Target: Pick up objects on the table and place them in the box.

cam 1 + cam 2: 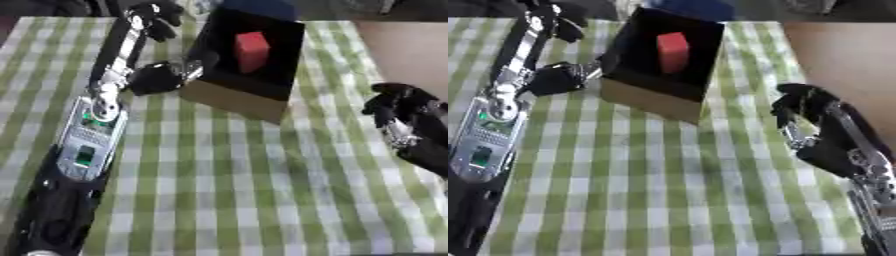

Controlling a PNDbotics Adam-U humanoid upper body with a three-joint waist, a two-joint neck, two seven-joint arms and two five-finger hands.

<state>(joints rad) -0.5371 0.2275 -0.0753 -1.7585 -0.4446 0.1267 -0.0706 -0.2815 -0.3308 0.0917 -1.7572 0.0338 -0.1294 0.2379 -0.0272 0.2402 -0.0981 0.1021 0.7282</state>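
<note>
A cardboard box (229,98) with a dark inside stands at the far middle of the checked table. A red block (251,50) stands upright inside it. My left arm runs up the left side, and my left hand (158,19) shows as a dark shape at the far left, beyond the box's left corner. A dark lump with a silver bit (164,77) lies against the box's left wall; it is part of my left hand. My right hand (805,111) hovers at the right edge, fingers loosely bent, holding nothing.
The green and white checked cloth (236,190) covers the table. Its right edge runs past my right hand, with bare brown tabletop (842,55) beyond. A blue shape (259,7) sits behind the box.
</note>
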